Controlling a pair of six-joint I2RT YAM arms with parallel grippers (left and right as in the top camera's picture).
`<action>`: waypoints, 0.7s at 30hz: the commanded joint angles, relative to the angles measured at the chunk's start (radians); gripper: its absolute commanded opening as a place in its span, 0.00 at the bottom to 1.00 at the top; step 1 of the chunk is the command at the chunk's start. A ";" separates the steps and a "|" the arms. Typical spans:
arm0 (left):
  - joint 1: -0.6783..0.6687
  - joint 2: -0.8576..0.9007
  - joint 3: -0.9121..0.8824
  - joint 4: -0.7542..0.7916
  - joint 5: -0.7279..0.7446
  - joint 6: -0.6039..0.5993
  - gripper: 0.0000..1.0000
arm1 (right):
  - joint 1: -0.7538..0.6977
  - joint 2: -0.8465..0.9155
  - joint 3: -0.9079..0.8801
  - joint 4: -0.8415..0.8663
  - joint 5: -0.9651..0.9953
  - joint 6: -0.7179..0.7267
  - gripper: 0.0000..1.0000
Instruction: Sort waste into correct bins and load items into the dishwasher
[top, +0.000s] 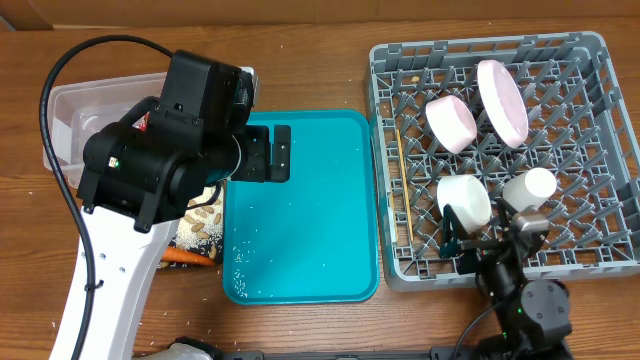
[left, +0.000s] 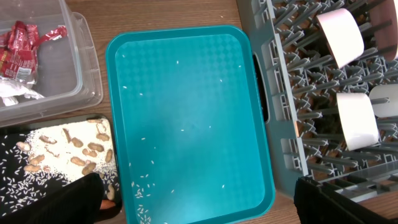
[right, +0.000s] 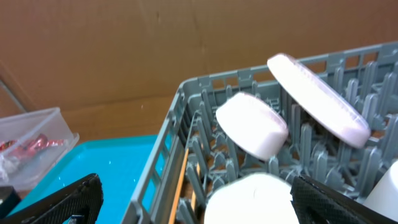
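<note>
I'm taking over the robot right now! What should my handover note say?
Left tool: open, empty, above the teal tray.
Right tool: open, empty, over the near side of the dish rack.
Done: plate, bowl and two cups sit in the rack. Red wrappers and tissue lie in the clear tub. Peanuts and rice lie in the black tray.
To do: stray rice grains are scattered on the teal tray. The carrot lies at the black tray's edge, and it is unclear whether it is inside.

Robot lab bench; wooden table, dish rack.
</note>
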 joint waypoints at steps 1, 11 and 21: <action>-0.003 0.003 0.010 0.001 0.010 0.018 1.00 | -0.003 -0.070 -0.070 0.040 -0.013 0.004 1.00; -0.003 0.003 0.010 0.001 0.010 0.018 1.00 | -0.002 -0.067 -0.182 0.222 -0.019 0.003 1.00; -0.003 0.003 0.010 0.001 0.010 0.018 1.00 | -0.002 -0.030 -0.182 0.220 -0.019 0.003 1.00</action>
